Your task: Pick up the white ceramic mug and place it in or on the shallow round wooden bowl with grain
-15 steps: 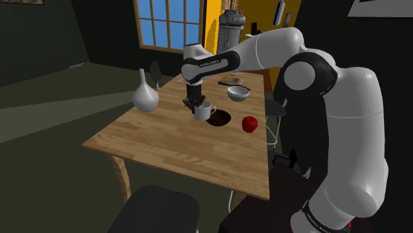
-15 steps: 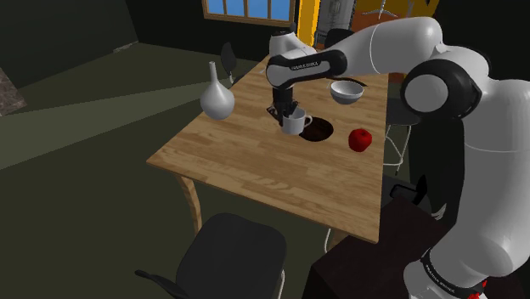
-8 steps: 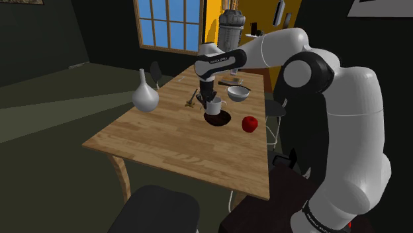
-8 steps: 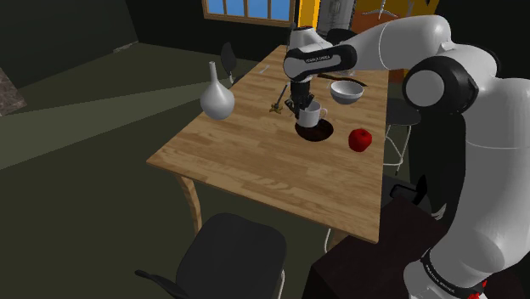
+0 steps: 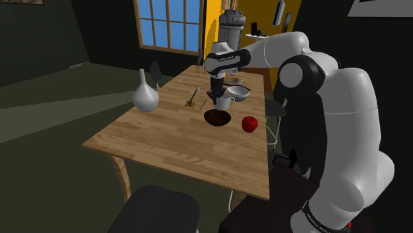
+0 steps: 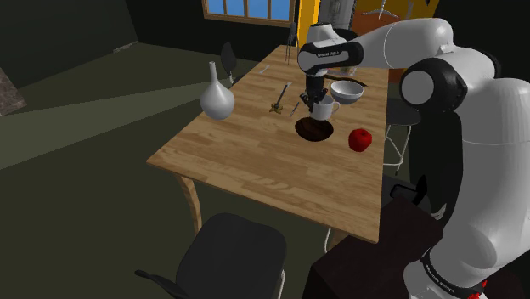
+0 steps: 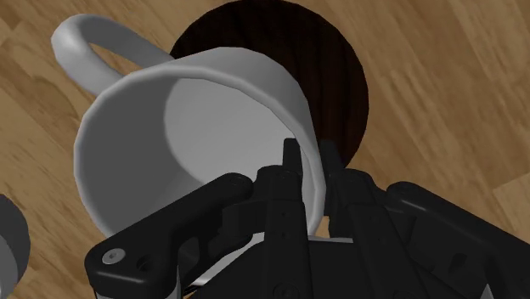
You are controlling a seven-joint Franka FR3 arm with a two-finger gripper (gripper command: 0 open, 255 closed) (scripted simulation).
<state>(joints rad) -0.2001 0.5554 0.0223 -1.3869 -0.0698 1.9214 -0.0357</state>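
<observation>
The white mug [image 5: 224,102] [image 6: 324,108] hangs tilted a little above the table, over the far rim of the dark round wooden bowl [image 5: 218,118] [image 6: 313,129]. My black gripper [image 5: 218,94] [image 6: 315,96] is shut on the mug's rim from above. In the wrist view one finger sits inside the mug [image 7: 187,110] and the other outside its wall, the gripper [image 7: 310,166] clasping the wall between them. The mug's handle points away from the bowl [image 7: 340,68], which lies partly hidden under the mug.
On the wooden table [image 5: 165,142] stand a white vase [image 5: 145,97] [image 6: 217,100], a red apple [image 5: 249,124] [image 6: 360,139], a white bowl [image 5: 239,93] [image 6: 346,92] just behind the mug, and a small brass utensil [image 5: 190,99]. A black chair [image 5: 159,208] sits at the table's near edge.
The arm has carried the mug from the bowl's left side across the bowl toward the white bowl, raising it slightly. The brass utensil has come into sight.
</observation>
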